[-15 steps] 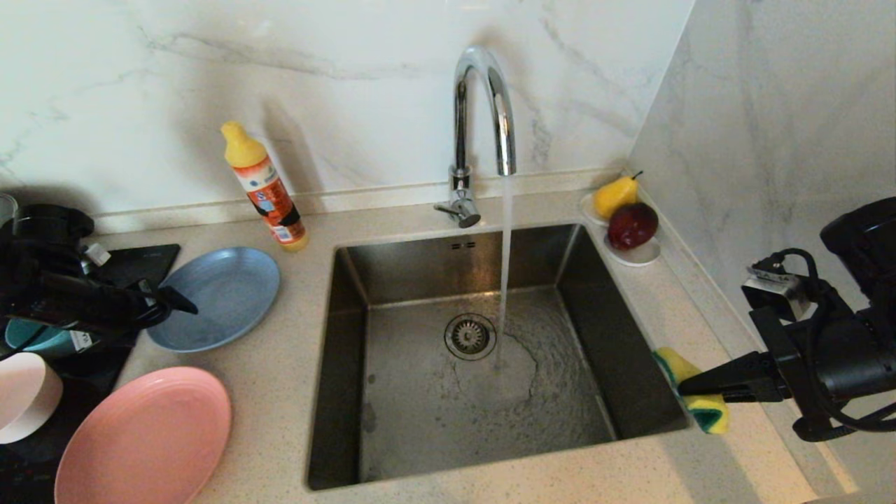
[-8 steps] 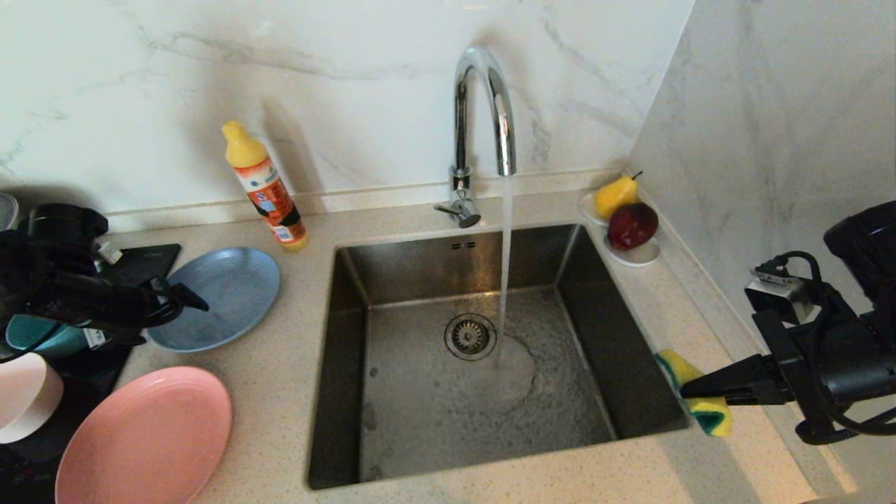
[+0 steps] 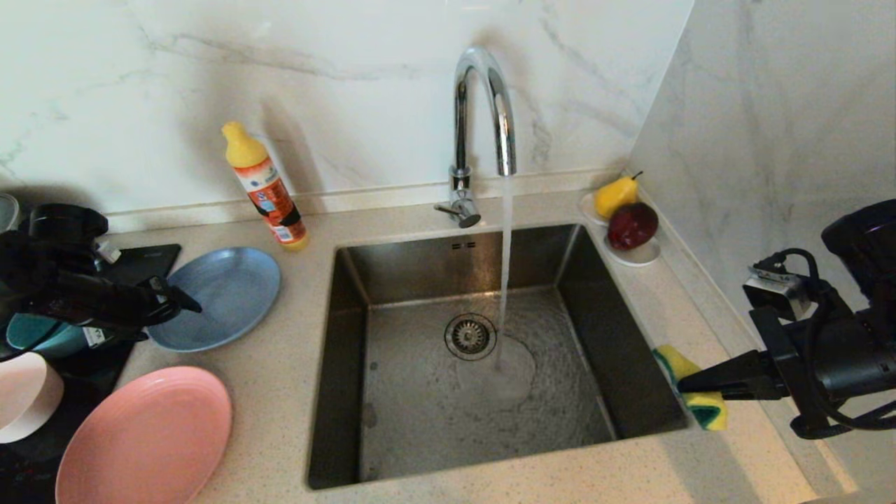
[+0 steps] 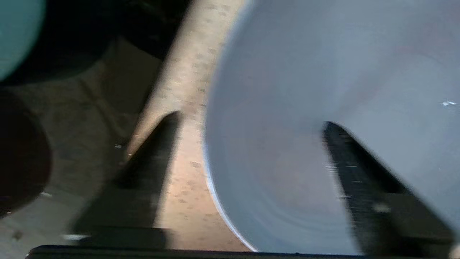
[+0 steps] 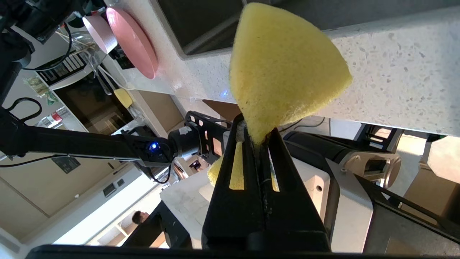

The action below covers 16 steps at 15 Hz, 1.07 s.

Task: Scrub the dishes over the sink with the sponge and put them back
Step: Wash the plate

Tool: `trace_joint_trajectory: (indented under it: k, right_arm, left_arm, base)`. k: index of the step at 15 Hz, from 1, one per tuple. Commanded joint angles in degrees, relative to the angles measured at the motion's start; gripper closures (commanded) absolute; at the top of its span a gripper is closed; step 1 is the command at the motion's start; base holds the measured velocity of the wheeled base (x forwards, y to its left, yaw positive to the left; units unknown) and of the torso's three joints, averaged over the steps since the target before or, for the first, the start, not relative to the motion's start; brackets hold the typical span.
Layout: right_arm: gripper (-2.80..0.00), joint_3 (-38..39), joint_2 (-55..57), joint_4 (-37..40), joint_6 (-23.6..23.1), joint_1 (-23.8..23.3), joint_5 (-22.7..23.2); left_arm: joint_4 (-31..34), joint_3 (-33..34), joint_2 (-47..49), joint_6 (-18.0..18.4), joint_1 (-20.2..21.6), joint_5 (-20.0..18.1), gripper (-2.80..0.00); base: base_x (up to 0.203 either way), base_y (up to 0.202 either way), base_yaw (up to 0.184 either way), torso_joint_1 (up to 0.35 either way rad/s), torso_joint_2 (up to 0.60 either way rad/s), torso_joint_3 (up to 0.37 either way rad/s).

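The blue-grey plate [image 3: 224, 294] lies on the counter left of the sink [image 3: 413, 427]. My left gripper [image 3: 183, 302] is at its left rim, open: in the left wrist view its gripper [image 4: 251, 119] straddles the plate [image 4: 323, 72], one finger over the counter and one over the plate. A teal bowl [image 3: 31, 337], a pale pink dish [image 3: 24, 395] and a salmon-pink plate [image 3: 147, 437] sit further left. My right gripper [image 3: 689, 383] is shut on the yellow sponge [image 3: 673, 364] above the sink's right rim. The right wrist view shows that sponge [image 5: 284, 72] pinched at its waist by the gripper [image 5: 257, 135].
Water runs from the chrome faucet [image 3: 483, 105] into the basin near the drain strainer [image 3: 470, 336]. An orange detergent bottle [image 3: 266, 189] stands behind the blue plate. A white saucer [image 3: 640, 255] with a pear and an apple sits at the back right corner, by the side wall.
My left gripper has shifted slightly to the right, over the blue plate's rim. The right gripper and the sponge have hardly moved.
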Motion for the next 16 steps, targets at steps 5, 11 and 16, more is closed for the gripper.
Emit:
trace_joint_trajectory:
  k: [5, 11, 16]
  right_arm:
    - [0.0, -0.2, -0.5, 0.1, 0.3, 0.1, 0.2]
    - [0.0, -1.1, 0.1, 0.1, 0.3, 0.2, 0.2]
    - [0.0, -0.5, 0.6, 0.1, 0.2, 0.2, 0.2]
  left_arm:
    - [0.2, -1.8, 1.7, -0.3, 0.4, 4.8, 0.0]
    - [1.2, -3.7, 0.3, -0.1, 5.6, 4.8, 0.0]
    - [5.6, -5.4, -3.8, -0.8, 7.3, 2.5, 0.0]
  base:
    - [0.0, 0.0, 0.0, 0.0, 0.0, 0.0]
    - [0.0, 0.0, 0.0, 0.0, 0.0, 0.0]
    - [0.0, 0.0, 0.0, 0.0, 0.0, 0.0]
